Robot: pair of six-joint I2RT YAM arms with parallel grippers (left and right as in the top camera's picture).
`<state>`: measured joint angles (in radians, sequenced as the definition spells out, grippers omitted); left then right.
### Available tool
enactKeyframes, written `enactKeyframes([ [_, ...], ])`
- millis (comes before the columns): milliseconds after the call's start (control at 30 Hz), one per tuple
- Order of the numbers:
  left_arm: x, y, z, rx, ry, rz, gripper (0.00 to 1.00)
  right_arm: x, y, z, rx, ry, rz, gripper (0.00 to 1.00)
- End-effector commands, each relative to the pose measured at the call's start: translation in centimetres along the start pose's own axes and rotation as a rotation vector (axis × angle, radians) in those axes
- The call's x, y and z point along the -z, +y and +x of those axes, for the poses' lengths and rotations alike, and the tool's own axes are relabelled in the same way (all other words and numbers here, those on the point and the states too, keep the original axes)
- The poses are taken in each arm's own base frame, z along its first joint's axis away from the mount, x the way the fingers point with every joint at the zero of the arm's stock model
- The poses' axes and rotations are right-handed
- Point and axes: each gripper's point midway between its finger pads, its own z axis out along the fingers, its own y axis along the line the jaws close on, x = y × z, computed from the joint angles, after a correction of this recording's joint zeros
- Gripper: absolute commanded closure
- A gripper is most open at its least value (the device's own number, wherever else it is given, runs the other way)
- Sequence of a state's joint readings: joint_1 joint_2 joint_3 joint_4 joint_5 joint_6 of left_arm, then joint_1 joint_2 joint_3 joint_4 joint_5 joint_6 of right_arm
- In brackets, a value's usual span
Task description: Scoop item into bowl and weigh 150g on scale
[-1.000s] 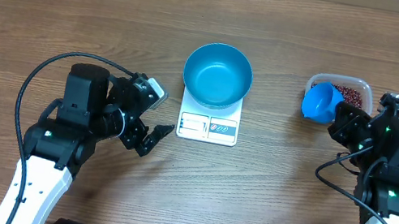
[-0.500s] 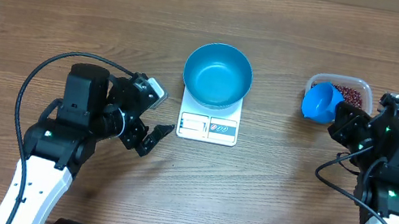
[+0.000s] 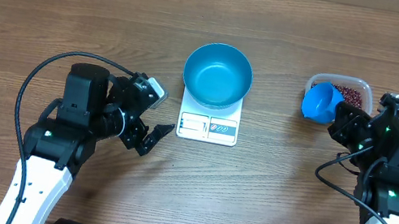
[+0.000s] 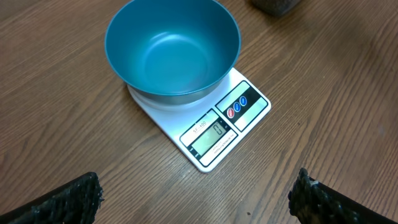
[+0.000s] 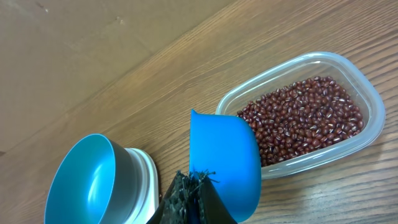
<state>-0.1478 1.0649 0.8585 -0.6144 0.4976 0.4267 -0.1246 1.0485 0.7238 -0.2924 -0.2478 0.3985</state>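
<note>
**Scoop in hand at the tub, bowl waiting empty**

My right claw (image 5: 194,190) was clenched on the handle end of the blue scoop (image 5: 224,162). The scoop sat over the end of the clear tub (image 5: 367,134) nearest the scale, but I could not tell whether it touched the rim. From overhead I saw no beans in it. My left claw (image 3: 152,138) was released, with its fingers spread wide and nothing between them, and it hovered over the table (image 3: 265,206) just beside the scale (image 4: 239,106).

The beans (image 5: 298,118) all lay in the tub as 1 loose maroon heap, well apart from the bowl (image 4: 171,53). I judged them hard, smooth and light. They would pour rather than clump, and they would roll and bounce off if I tipped the scoop too early. No claw could pinch them, so the stiff plastic scoop was the only sensible hold.

The bowl was teal, deep, round and glossy, and it sat empty on the flat white square scale, overhanging the platform. The display seemed to read 0. The tub walls looked thin and flexible, so I expected a hard push to slide it across the wood-grain top.
</note>
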Motion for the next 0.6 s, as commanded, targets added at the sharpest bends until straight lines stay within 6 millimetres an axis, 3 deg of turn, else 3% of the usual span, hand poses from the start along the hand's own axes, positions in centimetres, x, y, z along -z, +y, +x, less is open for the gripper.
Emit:
enactKeyframes([
  [0,0.10,0.05,0.08,-0.018,-0.004,0.000,0.01,0.44,0.58,-1.37,0.010,-0.033,-0.010,0.96],
  [567,0.10,0.17,-0.19,-0.024,-0.015,-0.004,0.01,0.44,0.58,-1.37,0.010,-0.033,-0.010,0.96],
])
